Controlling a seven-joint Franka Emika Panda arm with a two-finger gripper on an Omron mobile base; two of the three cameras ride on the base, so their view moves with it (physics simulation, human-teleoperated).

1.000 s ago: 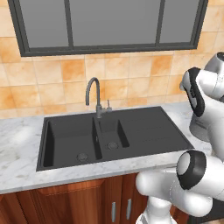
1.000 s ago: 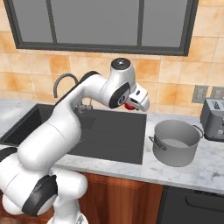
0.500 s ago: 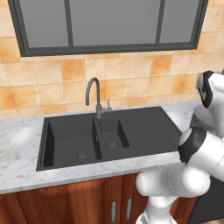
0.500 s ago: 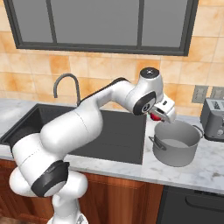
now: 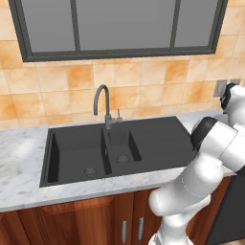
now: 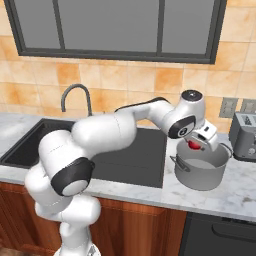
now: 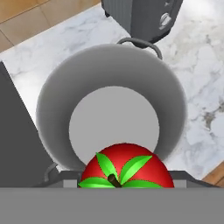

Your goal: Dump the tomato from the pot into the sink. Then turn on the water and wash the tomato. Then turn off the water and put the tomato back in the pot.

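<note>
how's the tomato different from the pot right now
The tomato is red with green leaves; the pot is plain grey metal. The tomato is far smaller than the pot. The tomato is held up in the gripper above the pot's opening, while the pot stands upright on the counter. Both are round.

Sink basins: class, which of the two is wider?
The left basin of the sink is wider; the smaller basin sits right of it, below the faucet.

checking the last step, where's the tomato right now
The tomato is held in the gripper just above the open pot, which stands on the counter right of the sink, near the toaster.
</note>
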